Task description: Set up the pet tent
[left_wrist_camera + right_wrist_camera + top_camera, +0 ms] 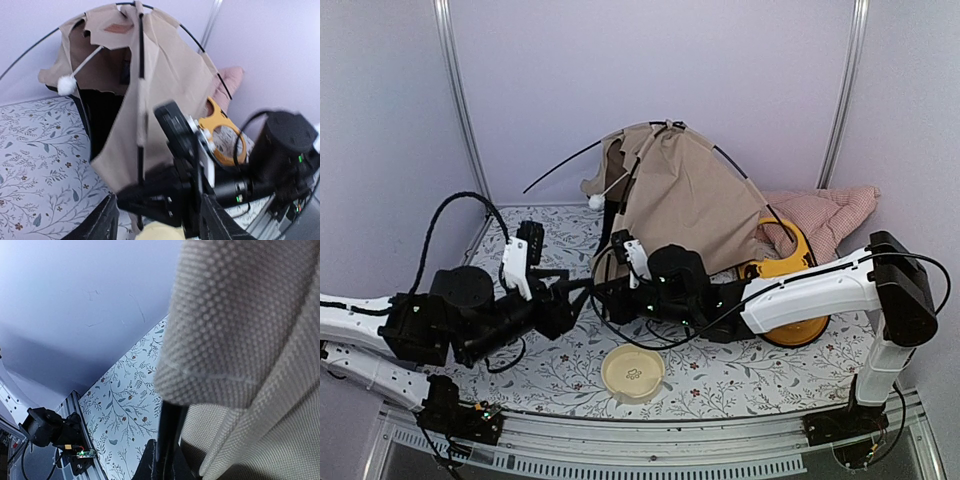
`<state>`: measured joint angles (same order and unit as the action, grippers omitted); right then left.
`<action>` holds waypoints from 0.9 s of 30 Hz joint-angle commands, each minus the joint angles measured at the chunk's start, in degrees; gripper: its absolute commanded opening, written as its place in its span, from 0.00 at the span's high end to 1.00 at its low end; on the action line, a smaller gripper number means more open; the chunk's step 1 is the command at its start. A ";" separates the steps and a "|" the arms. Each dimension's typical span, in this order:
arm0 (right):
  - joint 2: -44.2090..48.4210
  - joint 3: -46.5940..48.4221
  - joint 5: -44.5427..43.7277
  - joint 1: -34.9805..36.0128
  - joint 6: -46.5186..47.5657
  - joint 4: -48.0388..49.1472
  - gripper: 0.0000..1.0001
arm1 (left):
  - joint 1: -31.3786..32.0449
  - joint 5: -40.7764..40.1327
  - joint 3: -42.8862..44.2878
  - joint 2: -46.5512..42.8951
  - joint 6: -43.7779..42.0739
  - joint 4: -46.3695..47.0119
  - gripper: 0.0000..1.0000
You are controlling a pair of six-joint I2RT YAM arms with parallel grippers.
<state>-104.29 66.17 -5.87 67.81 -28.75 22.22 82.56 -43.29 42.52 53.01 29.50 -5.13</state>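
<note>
The pet tent (685, 195) stands half raised at the back of the table, its tan fabric draped over thin black poles, and it also fills the left wrist view (165, 75). Its white pompom (596, 201) hangs on a string in the doorway (65, 85). My right gripper (612, 288) is shut on the lower end of a black pole (170, 430), just below the fabric sleeve (230, 330). My left gripper (578, 292) is open, its fingers (100, 222) spread on either side of that pole and the right gripper's tip, gripping nothing.
A yellow feeder tray (788, 265) leans against the tent's right side, over my right forearm. A pink checked cushion (830, 215) lies at the back right. A cream bowl (633, 372) sits near the front edge. Walls close in behind and on both sides.
</note>
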 commanded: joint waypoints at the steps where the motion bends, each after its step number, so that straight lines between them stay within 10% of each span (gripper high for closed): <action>1: -1.74 0.07 1.59 0.17 2.19 0.74 1.00 | -13.07 8.72 8.05 2.67 -2.57 -3.15 0.42; 7: -3.25 2.24 3.23 0.28 3.59 -1.95 0.97 | -24.47 17.99 21.14 13.41 -8.91 -7.47 0.38; 15: 0.89 0.76 3.26 0.24 5.24 -6.27 0.38 | -32.59 27.66 24.50 20.42 -9.34 -8.26 0.33; 27: 17.49 -7.21 -4.05 -0.24 7.53 -18.76 0.06 | -36.97 32.30 30.52 28.78 -11.58 -9.35 0.34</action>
<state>-92.58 60.97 -5.48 67.88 -23.00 9.67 48.71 -13.41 68.88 78.63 19.97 -13.43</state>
